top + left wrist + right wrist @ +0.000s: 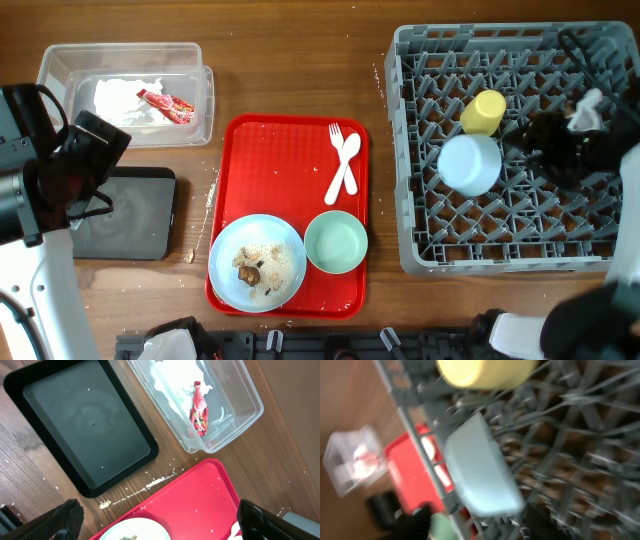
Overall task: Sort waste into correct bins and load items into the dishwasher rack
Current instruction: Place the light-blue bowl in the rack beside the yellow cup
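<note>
the cup (484, 112) and blue bowl (469, 164) sit in the rack (420, 250) at 3 o'clock. napkins (125, 100) and the wrapper (167, 104) lie in the tub (60, 62) at 10 o'clock. that part looks done.

not yet done: the plate (222, 262) with rice (262, 268), the green bowl (336, 242), fork (337, 135) and spoon (351, 148) wait on the red tray (270, 160) near 6 o'clock. the black tray (140, 215) at 9 o'clock has no rice yet.

the left claw (157, 512) is spread wide and holds nothing. the right claw (545, 140) is over the rack, too blurry to tell.
</note>
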Motion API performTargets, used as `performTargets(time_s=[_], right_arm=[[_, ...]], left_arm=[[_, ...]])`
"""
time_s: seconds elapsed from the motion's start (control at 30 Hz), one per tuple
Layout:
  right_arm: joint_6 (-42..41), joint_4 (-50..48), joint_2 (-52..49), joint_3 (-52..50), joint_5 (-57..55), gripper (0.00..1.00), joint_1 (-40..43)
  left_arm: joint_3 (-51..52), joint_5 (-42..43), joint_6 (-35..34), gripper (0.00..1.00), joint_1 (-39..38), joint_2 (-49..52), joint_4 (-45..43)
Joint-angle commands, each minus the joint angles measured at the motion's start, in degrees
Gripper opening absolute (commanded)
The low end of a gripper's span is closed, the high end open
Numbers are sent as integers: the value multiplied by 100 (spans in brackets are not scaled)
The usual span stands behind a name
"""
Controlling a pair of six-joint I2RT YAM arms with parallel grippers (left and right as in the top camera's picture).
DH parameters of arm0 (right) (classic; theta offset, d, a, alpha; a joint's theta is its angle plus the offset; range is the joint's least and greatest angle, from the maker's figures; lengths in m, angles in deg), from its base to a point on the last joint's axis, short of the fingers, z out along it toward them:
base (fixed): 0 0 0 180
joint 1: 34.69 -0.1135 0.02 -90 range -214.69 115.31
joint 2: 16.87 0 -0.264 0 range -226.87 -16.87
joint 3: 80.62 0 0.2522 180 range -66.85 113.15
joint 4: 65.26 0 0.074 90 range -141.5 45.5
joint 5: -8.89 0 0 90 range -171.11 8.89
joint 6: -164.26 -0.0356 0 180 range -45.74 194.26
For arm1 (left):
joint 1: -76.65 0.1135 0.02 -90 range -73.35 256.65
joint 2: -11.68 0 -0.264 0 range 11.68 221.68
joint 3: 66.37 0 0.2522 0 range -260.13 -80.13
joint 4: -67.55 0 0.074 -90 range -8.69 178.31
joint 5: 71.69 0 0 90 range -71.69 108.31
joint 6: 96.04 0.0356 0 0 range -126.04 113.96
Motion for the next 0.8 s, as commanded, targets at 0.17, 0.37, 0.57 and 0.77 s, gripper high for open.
performTargets(time_s=[0.17, 0.37, 0.57, 0.77], right_arm=[[-433, 201, 1300, 140, -1174, 87, -1248], [-1338, -133, 774, 63, -2557, 40, -2345], [-1305, -227, -450, -125, -2583, 20, -2345], [-1532, -264, -1128, -122, -3178, 10, -2326]], left_arm=[[-2, -57, 9, 100, 11, 0, -11], [-2, -57, 9, 100, 13, 0, -11], [-2, -57, 9, 100, 13, 0, -11], [-2, -57, 9, 100, 11, 0, -11]])
